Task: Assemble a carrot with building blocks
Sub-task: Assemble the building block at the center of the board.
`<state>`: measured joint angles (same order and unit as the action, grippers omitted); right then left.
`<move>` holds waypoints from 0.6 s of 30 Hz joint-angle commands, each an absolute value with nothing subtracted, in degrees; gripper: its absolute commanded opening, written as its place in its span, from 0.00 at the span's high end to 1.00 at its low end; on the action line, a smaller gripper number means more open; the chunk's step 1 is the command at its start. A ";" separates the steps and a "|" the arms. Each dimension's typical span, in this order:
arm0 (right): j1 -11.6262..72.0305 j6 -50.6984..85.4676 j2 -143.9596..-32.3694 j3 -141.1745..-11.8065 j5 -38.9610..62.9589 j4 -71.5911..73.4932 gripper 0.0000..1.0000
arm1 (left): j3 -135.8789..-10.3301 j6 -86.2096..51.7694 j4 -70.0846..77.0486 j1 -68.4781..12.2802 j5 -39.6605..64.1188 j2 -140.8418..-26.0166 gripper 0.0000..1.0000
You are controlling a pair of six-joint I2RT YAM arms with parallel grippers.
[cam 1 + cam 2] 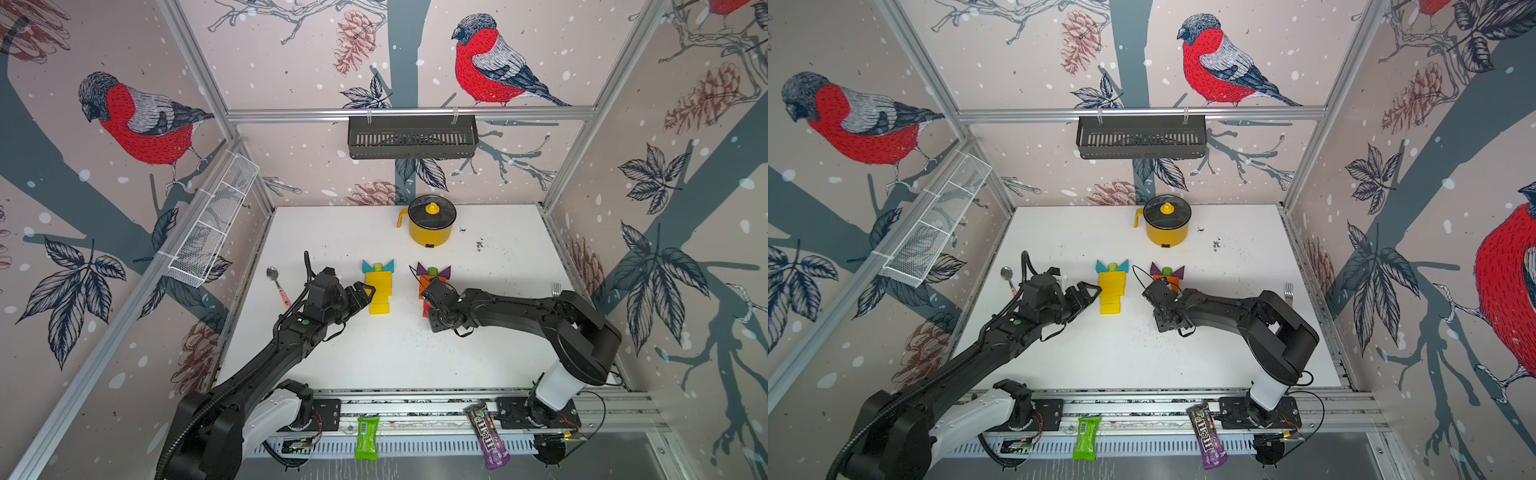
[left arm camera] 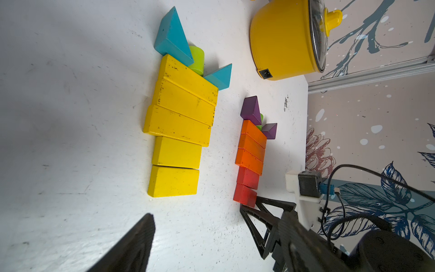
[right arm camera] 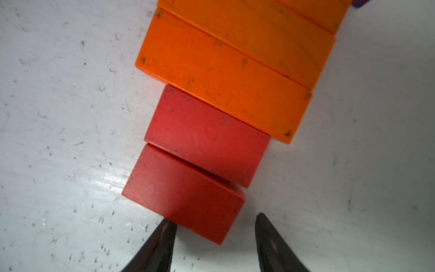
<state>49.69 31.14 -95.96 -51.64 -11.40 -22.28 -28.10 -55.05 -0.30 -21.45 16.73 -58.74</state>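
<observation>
The building blocks (image 1: 380, 286) lie flat near the middle of the white table (image 1: 374, 357), laid out as two carrot shapes side by side and a little apart. The left carrot has five yellow blocks (image 2: 180, 122), three long and two short, set edge to edge. At its wide end are two teal triangles (image 2: 173, 35) with one green piece (image 2: 197, 60) between them. The right carrot has three orange blocks (image 2: 251, 146), two red blocks (image 2: 247, 180), two purple triangles (image 2: 251, 109) and a second green piece (image 2: 260, 119) between the triangles.

The left end effector (image 1: 368, 296) sits just beside the left edge of the yellow row, jaws partly apart and empty. The right end effector (image 3: 214, 221) is at the narrow tip of the red-and-orange carrot. Its fingers stand apart at a corner of the last red block, one tip at the block's edge and the other clear of it, so nothing is gripped.

One yellow pot (image 1: 430, 232) with a glass lid stands behind the carrots. One spoon (image 1: 279, 286) lies beyond the left arm, and one fork (image 1: 557, 287) lies near the right edge. The table is scuffed and dotted with dark specks.

Two candy wrappers, one green (image 1: 367, 438) and one purple (image 1: 486, 436), rest on the metal rail (image 1: 415, 409) in front. One black basket (image 1: 411, 137) hangs on the back wall and one white wire basket (image 1: 212, 224) on the left wall. The wallpaper (image 1: 291, 166) shows red-breasted birds, pine cones and branches.
</observation>
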 commanded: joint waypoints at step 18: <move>49.37 28.02 -95.37 -50.71 -11.78 -25.69 0.40 | -28.30 -54.76 0.66 -21.36 17.75 -58.80 0.16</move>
